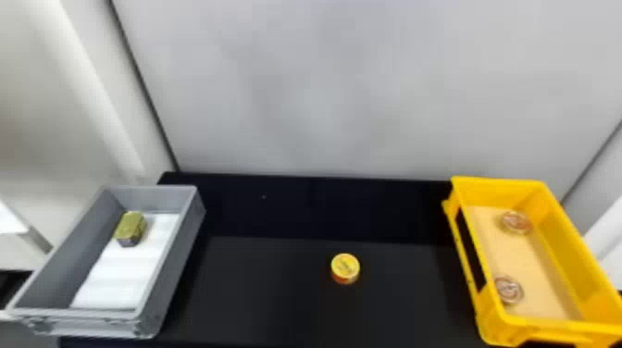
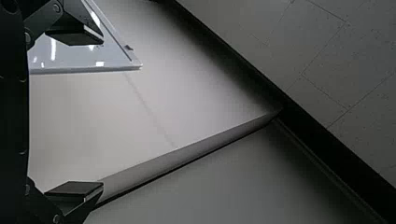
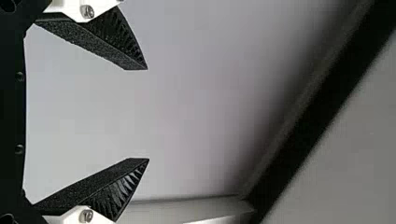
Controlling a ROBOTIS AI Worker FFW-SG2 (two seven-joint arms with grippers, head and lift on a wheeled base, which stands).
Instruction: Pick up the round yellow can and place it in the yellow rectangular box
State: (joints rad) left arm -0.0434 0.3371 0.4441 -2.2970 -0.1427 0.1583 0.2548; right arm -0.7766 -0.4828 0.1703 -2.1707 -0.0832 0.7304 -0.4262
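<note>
Two round tins (reddish and pale, one toward the far end (image 1: pixel 516 222), one toward the near end (image 1: pixel 509 289)) lie apart inside the yellow rectangular box (image 1: pixel 562 231), which sits at the robot's right on the black table (image 1: pixel 259 277). The round yellow can (image 1: pixel 345 268) stands upright on that table between the two boxes, well apart from both but closer to the yellow one; its yellow top faces up, with orange-red low on its side. Over at the left is a gray box (image 1: pixel 175 264), holding a small olive-and-gray block (image 1: pixel 130 227) that rests partly over a white sheet (image 1: pixel 120 282) on the box's floor. A pale wall (image 1: pixel 324 92) rises behind the table. In its own wrist view, the left gripper (image 2: pixel 102 113) has its two fingers spread wide apart, before pale surfaces. The right gripper (image 3: pixel 148 114) also has its fingers parted, tips well away from each other.
</note>
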